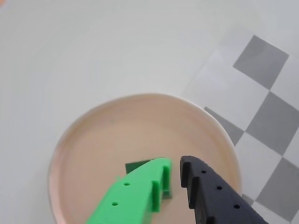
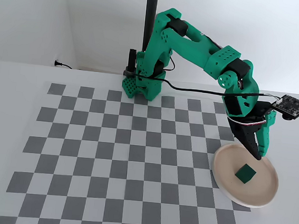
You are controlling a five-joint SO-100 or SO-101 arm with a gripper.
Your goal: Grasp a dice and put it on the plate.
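The dice (image 2: 244, 174), a small dark green cube, lies on the pale pink plate (image 2: 262, 190) near its middle, at the right edge of the checkerboard in the fixed view. My gripper (image 2: 258, 155) hangs just above and behind the dice, clear of it. In the wrist view the bright green finger (image 1: 140, 191) covers most of the dice (image 1: 136, 166); only dark green corners show. The black finger (image 1: 205, 186) stands apart from the green one over the plate (image 1: 93, 154). The gripper (image 1: 176, 163) is slightly open with nothing between its fingers.
The grey and white checkerboard mat (image 2: 129, 152) covers the table to the left of the plate. The arm's base (image 2: 141, 85) stands at the mat's far edge, in front of a black pole (image 2: 150, 11). A camera board (image 2: 293, 106) sticks out from the wrist.
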